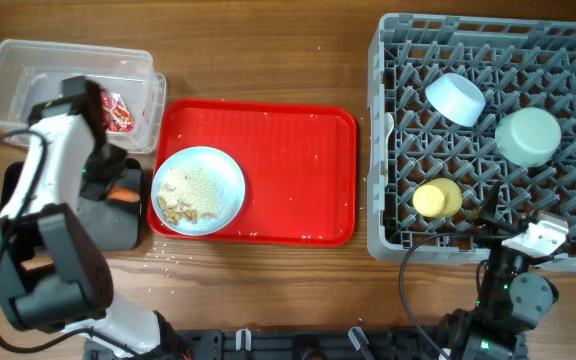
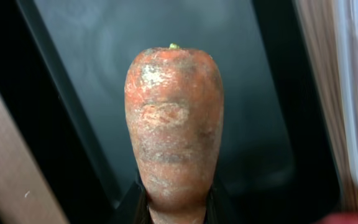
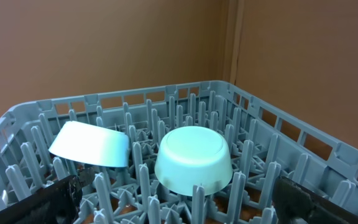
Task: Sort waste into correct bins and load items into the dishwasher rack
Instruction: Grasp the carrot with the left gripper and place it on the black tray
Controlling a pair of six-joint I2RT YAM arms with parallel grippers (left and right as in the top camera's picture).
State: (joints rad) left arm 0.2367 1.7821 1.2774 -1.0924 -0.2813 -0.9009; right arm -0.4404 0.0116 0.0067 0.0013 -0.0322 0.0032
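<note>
The table (image 1: 268, 50) bears tub (image 1: 28, 82), black tray (image 1: 118, 225), red tray (image 1: 298, 170), rack (image 1: 378, 150), perhaps crumbs (image 1: 173, 257).

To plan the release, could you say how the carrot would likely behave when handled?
The carrot looks stiff and solid, so the left claw probably won't crush it. Its round, tapered body may roll in the black tray.

wooden table (image 1: 268, 275), mid-brown, grain running left to right in the overhead view. right wrist view: plain matte brown wall (image 3: 104, 43) behind, one vertical seam (image 3: 234, 43) right of centre. light even and soft; shadows faint.
</note>
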